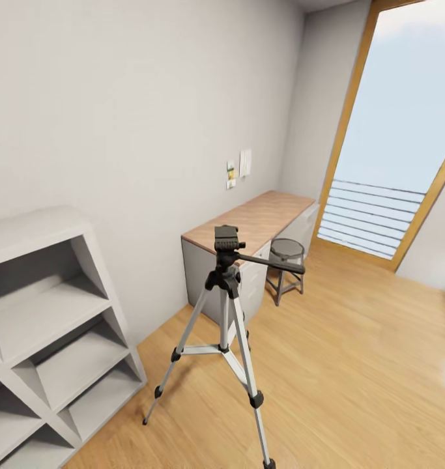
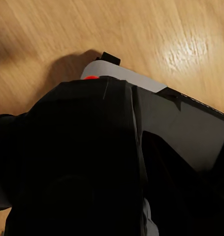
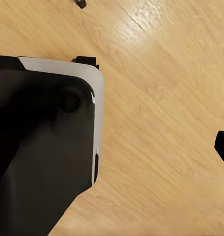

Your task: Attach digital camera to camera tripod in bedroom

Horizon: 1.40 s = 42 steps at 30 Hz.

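In the bedroom, on the light wood floor (image 1: 352,365), the camera tripod (image 1: 225,306) stands with its three silver legs spread wide; its black head is bare on top, and its long handle sticks out toward the small round stool (image 1: 287,260) by the desk (image 1: 261,218); white shelves (image 1: 46,339) stand by the pale wall (image 1: 131,117).

In the left wrist view a big black shape sits very close to the lens, and a red dot shows just past its edge, on the robot's base; I think this is the digital camera (image 2: 77,157), carried low over the floor; I cannot tell how the left gripper's fingers sit around it, because the black shape hides them. In the right wrist view there is floor and the robot's dark base (image 3: 43,147); I cannot tell whether the right gripper is wide or closed.

The step now looks like getting close to the tripod; to do it well, roll up slowly and stop before the legs, so no foot gets bumped; then lift the camera above the head and bring it straight down, flat, onto the top plate.
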### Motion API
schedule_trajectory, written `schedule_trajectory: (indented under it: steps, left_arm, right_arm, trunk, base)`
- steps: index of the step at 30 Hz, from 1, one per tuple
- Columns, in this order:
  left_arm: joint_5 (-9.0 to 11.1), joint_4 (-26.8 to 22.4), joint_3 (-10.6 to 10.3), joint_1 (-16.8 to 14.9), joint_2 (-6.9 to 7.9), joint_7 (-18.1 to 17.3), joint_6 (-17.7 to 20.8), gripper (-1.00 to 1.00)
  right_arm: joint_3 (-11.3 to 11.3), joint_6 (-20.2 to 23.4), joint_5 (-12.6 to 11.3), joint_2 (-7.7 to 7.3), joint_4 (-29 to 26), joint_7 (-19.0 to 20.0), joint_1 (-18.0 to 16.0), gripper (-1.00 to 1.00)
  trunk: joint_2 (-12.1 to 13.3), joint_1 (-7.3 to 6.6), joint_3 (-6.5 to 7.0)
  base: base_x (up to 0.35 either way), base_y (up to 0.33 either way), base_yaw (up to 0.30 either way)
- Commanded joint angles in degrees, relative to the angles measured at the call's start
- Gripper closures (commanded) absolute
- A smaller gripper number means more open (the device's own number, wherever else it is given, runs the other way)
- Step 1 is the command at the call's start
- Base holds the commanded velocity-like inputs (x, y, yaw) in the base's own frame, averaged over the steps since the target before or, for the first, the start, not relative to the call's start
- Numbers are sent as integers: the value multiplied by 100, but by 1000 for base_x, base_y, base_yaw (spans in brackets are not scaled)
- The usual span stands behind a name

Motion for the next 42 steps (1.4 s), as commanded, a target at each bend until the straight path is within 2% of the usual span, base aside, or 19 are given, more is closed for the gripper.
schedule_trajectory:
  steps: [1, 42]
  left_arm:
    - [15, -2, 33, -3, 3, -32, 17, 100]
    - [16, -3, 29, -3, 8, -32, 17, 100]
  right_arm:
    - [-49, -16, 53, -4, 17, 11, -9, -100]
    - [-46, -2, 55, 1, 19, 9, -9, -100]
  trunk:
    - [-12, 3, -21]
    - [-12, 3, -402]
  base:
    - [0, 0, 0]
    - [0, 0, 0]
